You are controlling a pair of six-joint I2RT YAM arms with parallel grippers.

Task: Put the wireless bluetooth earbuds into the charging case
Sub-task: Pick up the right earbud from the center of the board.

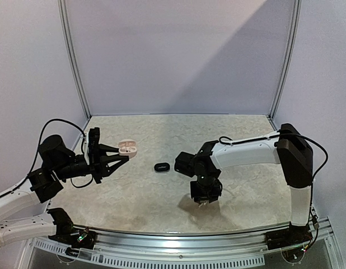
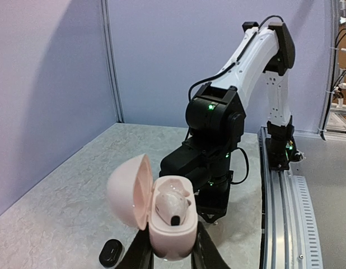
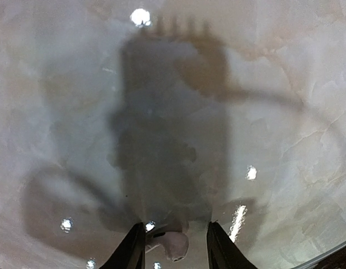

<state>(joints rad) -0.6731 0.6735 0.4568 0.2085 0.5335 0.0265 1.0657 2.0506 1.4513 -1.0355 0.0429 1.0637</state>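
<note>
Pink charging case [image 2: 170,227], lid open, is clamped by the left gripper [image 2: 172,250] above the table [image 1: 134,196], one pale earbud [image 2: 172,206] seated inside. Right gripper [image 3: 174,235] points down, jaws still open around a white earbud [image 3: 172,245], not yet pinching it. Black oval piece [image 1: 161,166] lies on the table between the arms.

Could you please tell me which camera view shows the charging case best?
The left wrist view: the charging case is close, lid open, an earbud inside. The top external view shows it small; the right wrist view misses it.
</note>
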